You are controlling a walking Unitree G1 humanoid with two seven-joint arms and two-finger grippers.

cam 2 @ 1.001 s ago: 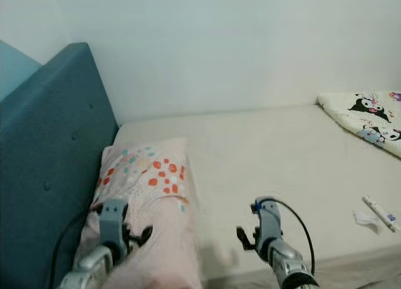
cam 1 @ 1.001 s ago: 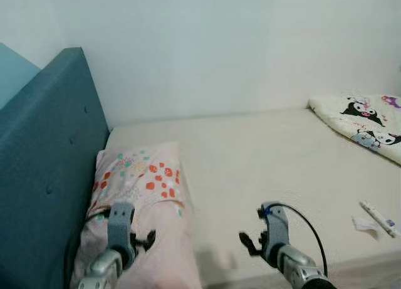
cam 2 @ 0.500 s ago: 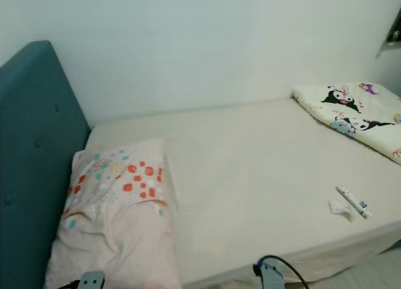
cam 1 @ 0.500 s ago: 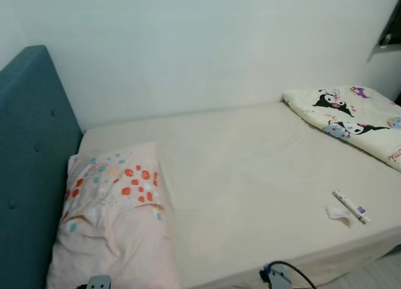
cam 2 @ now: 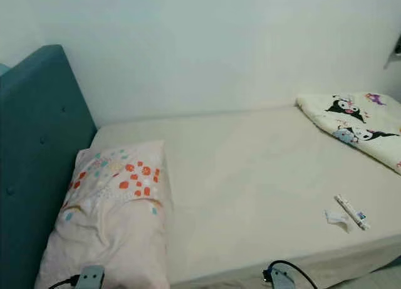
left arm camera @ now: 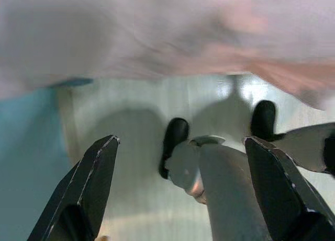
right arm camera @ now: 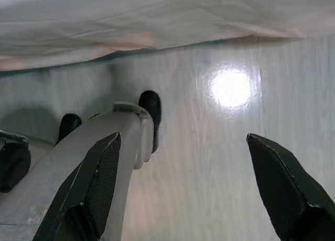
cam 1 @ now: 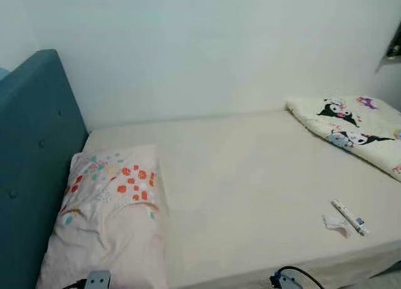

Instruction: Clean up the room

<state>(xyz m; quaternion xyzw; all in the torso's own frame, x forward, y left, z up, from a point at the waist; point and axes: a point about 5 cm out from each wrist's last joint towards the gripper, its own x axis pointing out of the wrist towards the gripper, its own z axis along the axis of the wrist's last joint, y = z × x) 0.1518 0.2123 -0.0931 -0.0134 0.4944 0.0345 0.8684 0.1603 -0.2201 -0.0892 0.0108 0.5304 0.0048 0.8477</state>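
Note:
A white tube lies on the cream bed sheet near the front right edge, with a crumpled white scrap touching its near side. A pink floral pillow rests at the head end. A folded cartoon-print blanket sits at the far right. Both arms hang low in front of the bed: the left wrist below the pillow, the right wrist at the bed's front edge. My left gripper and right gripper are open, holding nothing, and point down at the pale floor.
A teal padded headboard stands along the left, and a white wall runs behind the bed. In the wrist views the bedding overhangs a glossy light floor, with my own legs and black feet below.
Both arms have dropped from over the pillow and sheet to the bottom edge of the picture. The camera has swung right and back, so more of the bed shows.

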